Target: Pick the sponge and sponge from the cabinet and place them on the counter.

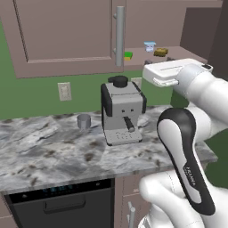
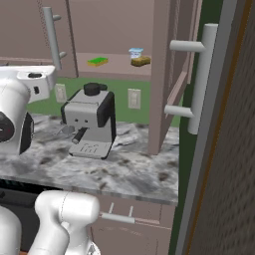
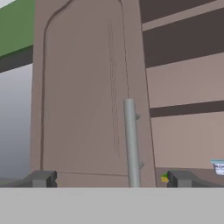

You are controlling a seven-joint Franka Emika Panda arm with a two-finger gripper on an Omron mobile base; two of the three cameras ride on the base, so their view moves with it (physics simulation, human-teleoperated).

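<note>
Approach is the step in hand: jaws released and empty, well short of the cabinet point(image 1: 67, 35) shelf where the green sponge point(image 1: 128, 55) and tan sponge point(image 1: 160, 52) lie beside a cup point(image 1: 150, 46). Next, reach past the door handle point(image 3: 131, 142) to the green one, then onto the table point(image 1: 49, 151).

Small dark lettering runs down the arm's black link point(image 1: 190, 171) — it reads "FRANKA"; the cup's label carries text too.
</note>
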